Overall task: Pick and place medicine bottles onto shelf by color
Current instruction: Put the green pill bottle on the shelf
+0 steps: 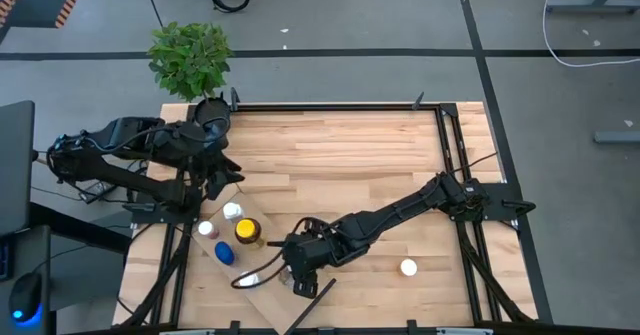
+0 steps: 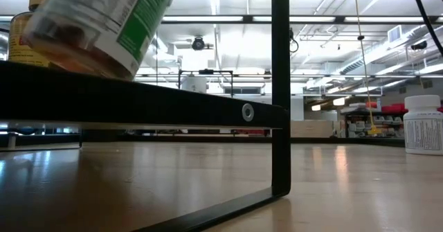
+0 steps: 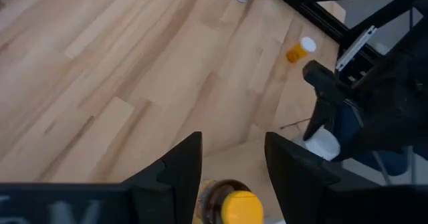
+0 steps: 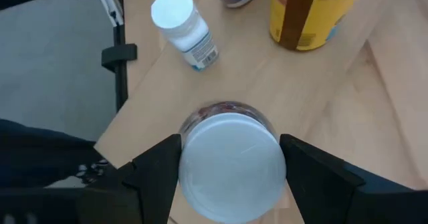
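The pale plywood shelf (image 1: 262, 297) lies at the table's near left, and its dark frame (image 2: 138, 104) fills the low view. Standing on it are a white-capped bottle (image 1: 232, 212), the amber yellow-capped bottle (image 1: 247, 231), a pinkish one (image 1: 207, 229) and a blue-capped one (image 1: 224, 253). My right gripper (image 1: 293, 273) is over the shelf's near end, shut on a white-capped bottle (image 4: 231, 164). My left gripper (image 3: 231, 164) is open and hovers above the shelf's far end, with the amber bottle (image 3: 231, 207) beneath it. One more white-capped bottle (image 1: 408, 268) stands on the table at the near right. My right gripper pinches the white-capped bottle at its cap end (image 4: 194, 158), one finger (image 4: 155, 172) on each side. The fingers come from above, pointing down. The bottle (image 2: 104, 24) is tilted, with its base edge (image 2: 118, 71) at the shelf's top surface.
A potted plant (image 1: 190, 57) stands past the table's far left corner. An orange bottle (image 3: 299, 50) lies on the bare wood in the left wrist view. The wooden tabletop (image 1: 340, 165) is bare across the middle and far side. Black frame rails (image 1: 445, 145) run along the edges.
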`<state>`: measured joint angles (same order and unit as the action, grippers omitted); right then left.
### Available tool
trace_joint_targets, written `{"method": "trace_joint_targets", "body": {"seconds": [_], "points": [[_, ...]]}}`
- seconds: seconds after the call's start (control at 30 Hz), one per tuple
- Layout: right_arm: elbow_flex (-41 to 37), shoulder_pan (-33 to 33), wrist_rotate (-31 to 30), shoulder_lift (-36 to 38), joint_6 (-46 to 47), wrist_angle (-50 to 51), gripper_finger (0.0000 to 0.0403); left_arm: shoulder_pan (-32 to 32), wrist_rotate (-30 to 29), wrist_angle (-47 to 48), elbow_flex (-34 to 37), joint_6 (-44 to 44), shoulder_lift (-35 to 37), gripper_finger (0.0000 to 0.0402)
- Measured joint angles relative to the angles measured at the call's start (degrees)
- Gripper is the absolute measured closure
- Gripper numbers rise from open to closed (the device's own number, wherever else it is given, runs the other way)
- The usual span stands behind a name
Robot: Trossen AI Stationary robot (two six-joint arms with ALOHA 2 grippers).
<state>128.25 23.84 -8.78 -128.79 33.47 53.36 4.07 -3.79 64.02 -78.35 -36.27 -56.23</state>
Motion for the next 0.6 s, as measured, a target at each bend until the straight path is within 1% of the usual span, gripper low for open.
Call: {"method": "trace_joint_targets", "body": {"seconds": [0.1,0.33,0.6], "points": [[0.0,0.1,-1.0,0.0,0.6,-0.2,0.0143,1.5,0.0,-0.4,0.0,-2.3,0.0,0.0232],[-0.1,0.1,-3.3,0.0,2.3,-1.8,0.0141,4.1,0.0,-4.1,0.0,-2.3,-0.7,0.0234],[-0.9,0.6,-3.4,0.0,4.4,-4.0,0.0141,6.3,0.0,-4.5,0.0,-2.2,-3.1,0.0234]]}}
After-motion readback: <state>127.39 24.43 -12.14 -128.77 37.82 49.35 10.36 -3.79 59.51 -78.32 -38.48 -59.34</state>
